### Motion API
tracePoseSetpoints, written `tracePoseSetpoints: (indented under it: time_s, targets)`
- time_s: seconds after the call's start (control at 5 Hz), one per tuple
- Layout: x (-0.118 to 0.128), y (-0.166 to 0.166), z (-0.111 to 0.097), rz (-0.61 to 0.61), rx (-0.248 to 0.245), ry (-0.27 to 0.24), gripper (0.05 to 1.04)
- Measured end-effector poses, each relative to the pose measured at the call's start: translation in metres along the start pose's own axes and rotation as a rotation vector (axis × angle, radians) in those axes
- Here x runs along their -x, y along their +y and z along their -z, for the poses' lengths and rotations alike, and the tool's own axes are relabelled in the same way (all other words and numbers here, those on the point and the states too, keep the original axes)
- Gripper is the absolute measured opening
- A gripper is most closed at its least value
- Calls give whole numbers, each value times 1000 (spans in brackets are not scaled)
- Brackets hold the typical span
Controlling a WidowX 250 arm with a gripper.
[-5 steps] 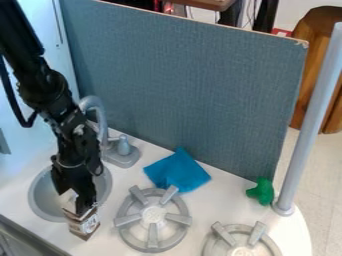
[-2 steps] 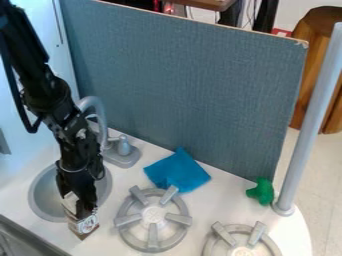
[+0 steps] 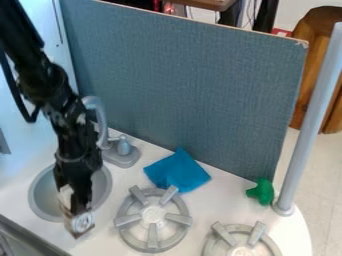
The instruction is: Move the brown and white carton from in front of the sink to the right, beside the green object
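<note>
One sink (image 3: 41, 200) lies behind and left of the gripper (image 3: 76, 206), whose opening and hold I cannot tell. At its tip, the carton (image 3: 81, 223) has slid slightly left with it, suggesting handling remains unfinished. Right of the gripper sits a burner (image 3: 153, 215).

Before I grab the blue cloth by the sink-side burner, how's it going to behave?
Likely floppy: the blue cloth lies spread low, with soft creases toward its lower edge. Probably light, as it looks thin for its spread. Pushed toward the sink-side burner, it may bunch rather than slide flat.
</note>
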State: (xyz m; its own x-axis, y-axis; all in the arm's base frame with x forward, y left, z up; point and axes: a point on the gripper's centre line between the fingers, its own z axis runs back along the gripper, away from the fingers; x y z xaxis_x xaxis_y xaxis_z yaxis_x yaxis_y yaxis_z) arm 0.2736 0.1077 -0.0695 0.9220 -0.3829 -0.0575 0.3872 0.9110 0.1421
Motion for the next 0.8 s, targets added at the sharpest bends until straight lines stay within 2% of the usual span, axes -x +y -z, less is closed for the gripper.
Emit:
tracePoseSetpoints:
  time_s: [0.2,0.4,0.6,0.8]
  targets:
    - [-22,-6,-29,67,-7,-60,847]
    - [-55,-18,-49,132,-46,-90,847]
    - [-102,-35,-61,209,-84,-120,847]
    - [-136,-48,-58,245,-89,-109,847]
